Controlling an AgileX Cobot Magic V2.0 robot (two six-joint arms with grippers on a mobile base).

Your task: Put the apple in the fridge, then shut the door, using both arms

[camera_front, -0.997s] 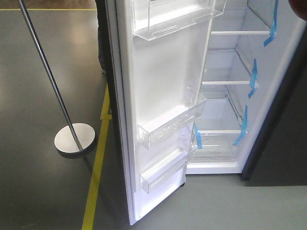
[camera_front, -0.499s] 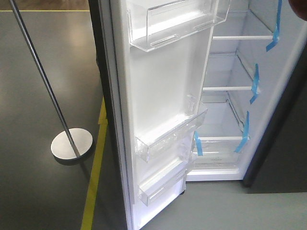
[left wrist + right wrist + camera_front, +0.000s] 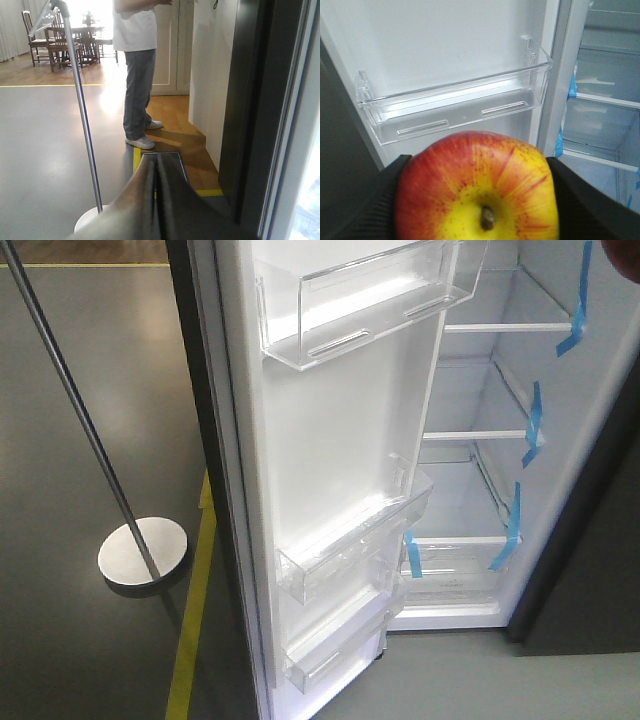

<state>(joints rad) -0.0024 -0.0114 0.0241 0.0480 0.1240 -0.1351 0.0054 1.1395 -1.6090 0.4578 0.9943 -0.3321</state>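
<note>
The apple [image 3: 477, 185], red with a yellow patch round its stem, fills the lower right wrist view. My right gripper [image 3: 477, 200] is shut on it, a black finger [image 3: 375, 200] pressing each side. Behind it is the door's [image 3: 445, 45] white lining with a clear bin [image 3: 455, 110]. In the front view the fridge [image 3: 470, 490] stands open, with white shelves and blue tape strips, and its door [image 3: 330, 430] is swung out to the left. My left gripper [image 3: 156, 165] is shut on nothing, just left of the door's dark grey outer side [image 3: 255, 100].
A slanting silver pole [image 3: 70, 410] on a round base [image 3: 142, 554] stands left of the door. A yellow floor line [image 3: 195, 610] runs beside it. A person [image 3: 137, 70] stands behind the door, with chairs and a table [image 3: 60, 40] farther back.
The front view has drawn closer to the fridge: the door looms larger, and the pole's base has slid left.
</note>
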